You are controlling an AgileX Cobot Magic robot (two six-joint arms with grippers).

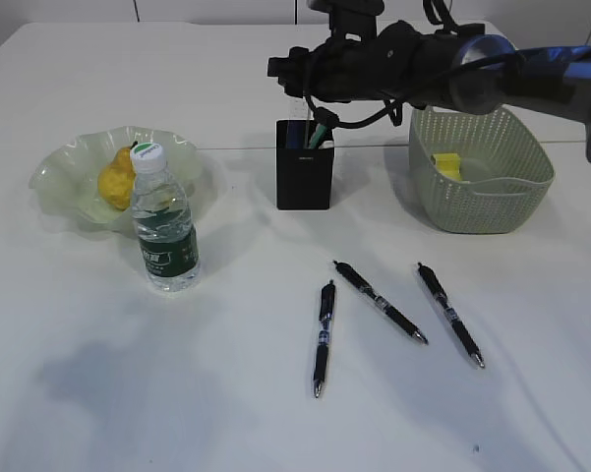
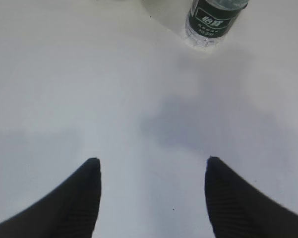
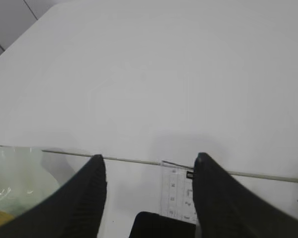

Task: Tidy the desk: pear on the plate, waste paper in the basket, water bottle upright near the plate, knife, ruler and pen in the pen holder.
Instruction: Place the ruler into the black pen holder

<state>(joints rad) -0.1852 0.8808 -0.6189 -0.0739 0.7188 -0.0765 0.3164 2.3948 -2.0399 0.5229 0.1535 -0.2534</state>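
Observation:
My right gripper hangs open just above the black pen holder. The clear ruler stands in the holder, close beside the right finger, and nothing is pinched. A greenish handle, maybe the knife, also sticks out of the holder. The pear lies on the green plate. Upright next to the plate stands the water bottle. The waste paper is in the basket. My left gripper is open over bare desk, out of the exterior view.
Three black pens lie loose on the white desk in front of the holder and basket. My right arm reaches in from the right above the basket.

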